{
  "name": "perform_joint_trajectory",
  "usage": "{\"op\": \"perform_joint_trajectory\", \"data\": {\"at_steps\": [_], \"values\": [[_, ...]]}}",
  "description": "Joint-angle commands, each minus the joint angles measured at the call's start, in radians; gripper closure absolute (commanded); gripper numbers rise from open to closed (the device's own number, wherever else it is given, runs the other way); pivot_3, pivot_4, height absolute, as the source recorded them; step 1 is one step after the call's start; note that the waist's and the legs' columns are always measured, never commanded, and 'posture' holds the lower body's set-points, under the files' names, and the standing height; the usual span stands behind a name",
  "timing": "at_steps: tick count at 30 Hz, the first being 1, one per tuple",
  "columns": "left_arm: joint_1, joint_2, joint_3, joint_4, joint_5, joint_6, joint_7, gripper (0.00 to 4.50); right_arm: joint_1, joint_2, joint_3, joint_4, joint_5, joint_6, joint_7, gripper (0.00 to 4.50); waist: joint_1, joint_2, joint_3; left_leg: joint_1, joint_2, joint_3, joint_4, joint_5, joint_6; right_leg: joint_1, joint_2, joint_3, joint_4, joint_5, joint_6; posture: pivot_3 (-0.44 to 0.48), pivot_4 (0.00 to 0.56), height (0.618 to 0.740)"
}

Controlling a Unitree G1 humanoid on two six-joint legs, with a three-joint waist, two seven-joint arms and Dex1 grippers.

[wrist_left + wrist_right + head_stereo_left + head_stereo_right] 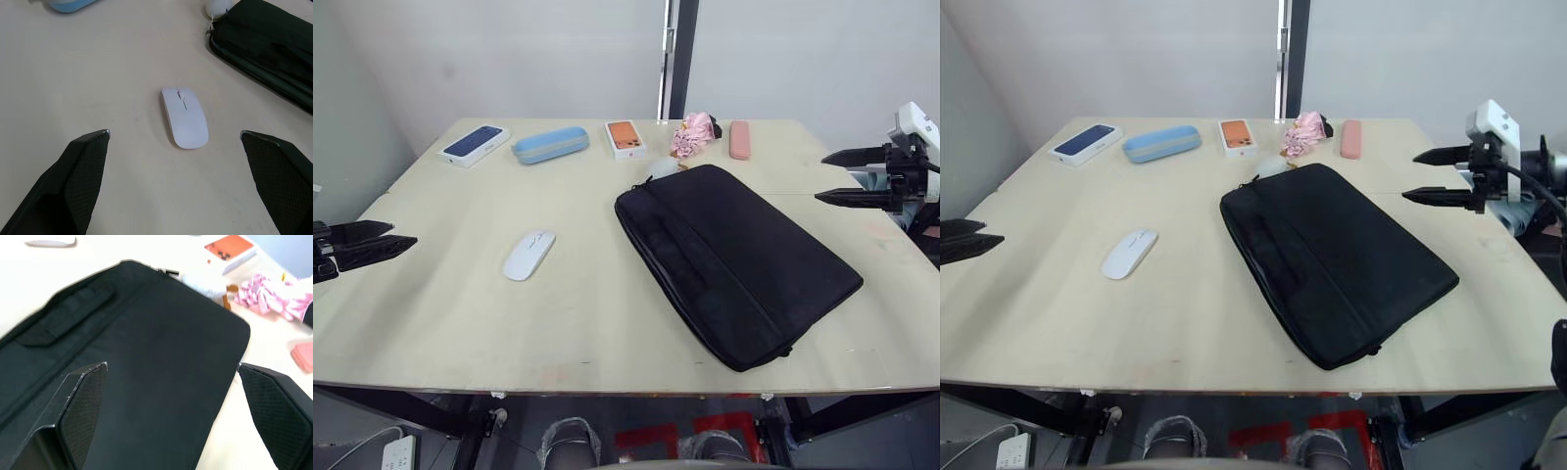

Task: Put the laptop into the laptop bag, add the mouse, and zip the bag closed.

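The black laptop bag (736, 260) lies flat and slanted on the right half of the table, its zip edge facing the middle. The white mouse (529, 255) rests on the bare tabletop to the bag's left. The laptop is hidden or out of view. My left gripper (403, 235) hovers open at the table's left edge, pointing toward the mouse (185, 117), which lies ahead of its fingers (83, 166). At the right edge, above the bag's far right side, my right gripper (820, 177) is open and empty, with the bag (146, 347) beneath it.
Along the far edge lie a dark blue phone box (475, 144), a light blue case (550, 144), an orange phone box (626, 138), a pink fabric bundle (695, 134) and a pink case (739, 139). A white fluffy lump (664, 167) touches the bag's far corner.
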Motion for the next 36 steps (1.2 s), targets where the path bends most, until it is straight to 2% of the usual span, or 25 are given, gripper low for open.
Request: {"op": "perform_joint_trajectory", "data": {"at_steps": [1, 4, 12, 15, 19, 28, 32, 36], "values": [[-0.029, -0.008, -0.002, -0.023, -0.007, 0.005, 0.013, 0.0, 0.01, 0.016, -0.043, -0.025, 0.006, -0.048, -0.012, 0.05, 0.0, 0.0, 0.0, 0.0, 0.0, 0.0, 0.0, 0.0, 0.0, 0.0, 0.0, 0.0, 0.0, 0.0, 0.0, 0.0, 0.15, 0.74], [-0.04, -0.027, -0.008, -0.032, -0.007, 0.005, 0.03, 0.0, 0.019, 0.053, -0.055, -0.092, 0.058, 0.011, 0.002, 0.05, -0.002, 0.0, 0.0, 0.0, 0.0, 0.0, 0.001, 0.0, 0.0, 0.0, 0.0, 0.0, 0.001, 0.0, 0.0, 0.0, 0.15, 0.74], [-0.035, -0.117, 0.012, -0.12, -0.037, 0.048, 0.11, 0.0, 0.112, 0.244, -0.098, -0.536, 0.338, 0.389, -0.139, 0.05, 0.004, 0.0, 0.0, 0.0, 0.0, 0.0, 0.001, 0.0, 0.001, -0.001, 0.001, 0.0, 0.003, 0.0, -0.001, 0.0, 0.15, 0.74], [0.038, -0.178, 0.051, -0.196, -0.049, 0.06, 0.144, 0.0, 0.114, 0.358, -0.098, -0.688, 0.458, 0.497, -0.253, 0.05, 0.005, 0.0, 0.0, 0.0, 0.0, 0.0, 0.001, 0.0, 0.0, -0.001, 0.0, 0.0, 0.003, 0.0, -0.002, 0.0, 0.15, 0.74], [0.131, -0.243, 0.108, -0.285, -0.05, 0.053, 0.193, 0.0, 0.122, 0.433, -0.094, -0.797, 0.529, 0.558, -0.342, 0.05, 0.004, 0.0, 0.0, 0.0, 0.001, 0.0, 0.001, 0.0, 0.0, -0.001, 0.001, 0.0, 0.003, 0.0, -0.002, 0.0, 0.15, 0.74], [0.302, -0.334, 0.219, -0.486, -0.111, 0.108, 0.278, 0.0, 0.138, 0.439, -0.086, -0.833, 0.557, 0.569, -0.383, 0.05, 0.005, -0.001, -0.001, 0.001, 0.0, -0.001, 0.0, 0.0, -0.001, 0.0, 0.0, 0.0, 0.003, 0.0, -0.001, 0.0, 0.15, 0.74], [0.325, -0.339, 0.193, -0.533, -0.103, 0.088, 0.297, 0.0, 0.132, 0.445, -0.083, -0.832, 0.547, 0.546, -0.386, 0.05, 0.002, -0.001, 0.0, 0.001, 0.0, -0.001, 0.0, 0.0, -0.001, 0.0, 0.0, 0.001, 0.002, 0.0, -0.001, 0.0, 0.15, 0.74], [0.266, -0.36, 0.122, -0.567, -0.091, 0.06, 0.356, 0.0, 0.136, 0.451, -0.079, -0.836, 0.526, 0.517, -0.406, 0.05, 0.004, -0.001, 0.0, 0.001, 0.0, -0.001, 0.0, 0.0, -0.001, 0.0, 0.0, 0.0, 0.002, 0.0, -0.001, 0.0, 0.15, 0.74]]}}
